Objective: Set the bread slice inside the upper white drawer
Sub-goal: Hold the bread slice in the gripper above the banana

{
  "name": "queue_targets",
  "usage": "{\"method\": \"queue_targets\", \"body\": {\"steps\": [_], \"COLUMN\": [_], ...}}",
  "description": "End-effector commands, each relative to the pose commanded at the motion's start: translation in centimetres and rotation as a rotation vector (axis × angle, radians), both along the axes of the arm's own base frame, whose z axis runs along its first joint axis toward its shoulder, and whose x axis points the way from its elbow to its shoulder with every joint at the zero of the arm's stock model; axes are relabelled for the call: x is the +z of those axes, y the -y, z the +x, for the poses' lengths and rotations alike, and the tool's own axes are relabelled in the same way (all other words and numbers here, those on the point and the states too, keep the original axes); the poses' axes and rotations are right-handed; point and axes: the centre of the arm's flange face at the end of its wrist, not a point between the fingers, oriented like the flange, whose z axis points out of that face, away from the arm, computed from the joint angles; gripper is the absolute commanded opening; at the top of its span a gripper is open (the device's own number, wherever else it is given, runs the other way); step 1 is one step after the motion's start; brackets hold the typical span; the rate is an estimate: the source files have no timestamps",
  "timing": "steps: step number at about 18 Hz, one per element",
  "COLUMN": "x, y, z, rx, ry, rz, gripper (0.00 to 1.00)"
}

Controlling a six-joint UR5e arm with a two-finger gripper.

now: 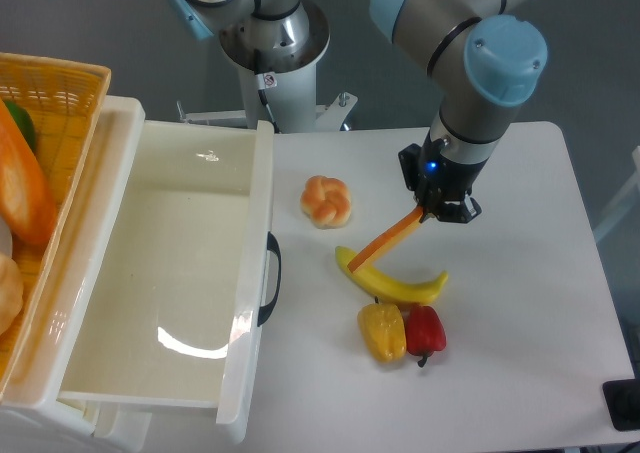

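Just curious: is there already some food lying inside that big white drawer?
No, the upper white drawer shows only its bare glossy floor.

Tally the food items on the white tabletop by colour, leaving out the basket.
Yellow: 2, the banana and the yellow pepper
Golden tan: 1, the knotted bun
Red: 1, the red pepper
Total: 4

One bun (326, 200), one banana (395, 284), two peppers (403, 333).
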Motion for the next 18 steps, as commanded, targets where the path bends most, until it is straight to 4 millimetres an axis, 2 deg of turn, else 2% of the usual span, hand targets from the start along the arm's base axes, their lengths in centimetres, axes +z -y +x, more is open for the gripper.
{"method": "queue_targets", "body": {"steps": [11, 14, 18], "x": [1.0, 1.9, 5.2], "y": [0.0, 0.1, 0.5], "z": [-0.2, 0.2, 1.3], "rx": [0.018, 0.079, 0.143], "ry": [-0.015, -0.020, -0.042], "rz": [0.011, 0.012, 0.027], "gripper": [0.00, 0.00, 0.00]}}
